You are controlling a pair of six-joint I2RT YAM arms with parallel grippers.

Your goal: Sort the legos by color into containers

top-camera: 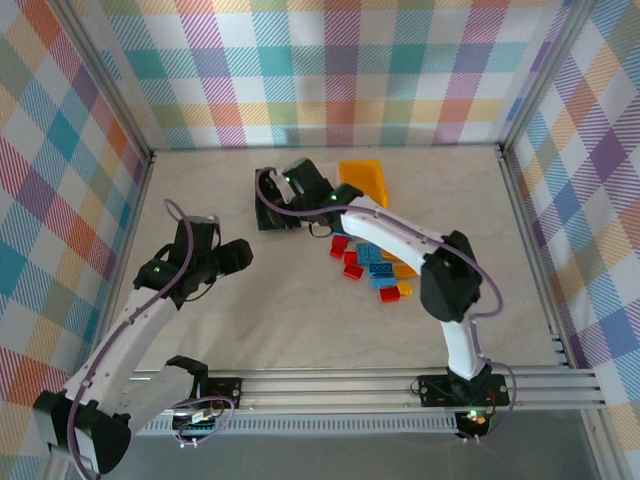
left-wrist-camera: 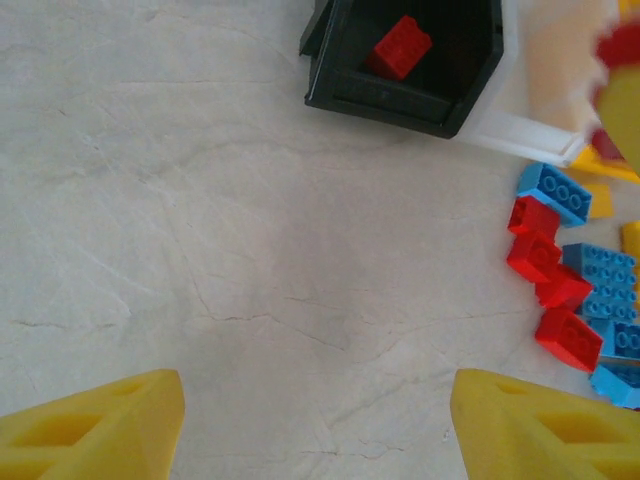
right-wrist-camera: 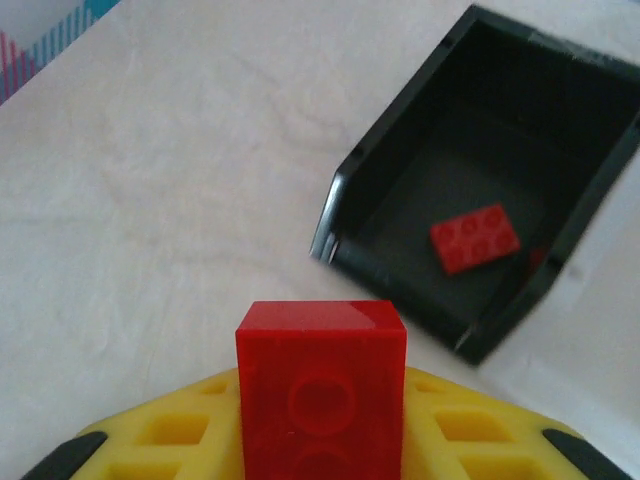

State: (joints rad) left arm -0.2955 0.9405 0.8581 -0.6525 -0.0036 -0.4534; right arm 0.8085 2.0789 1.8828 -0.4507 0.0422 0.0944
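The right gripper [right-wrist-camera: 320,425], clamped on a red brick [right-wrist-camera: 321,375], hangs just short of the black bin [right-wrist-camera: 430,130], which lies ahead-right

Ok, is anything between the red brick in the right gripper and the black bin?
Nothing visible. Bare table lies between the held red brick and the black bin; one loose red brick already lies inside.

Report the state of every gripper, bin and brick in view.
right gripper, shut on the held red brick
left gripper, open, empty
black bin, holds a second red brick, lying flat
loose bricks, unsorted on the table
white bin, contents cannot be told
yellow-orange bin, contents cannot be told
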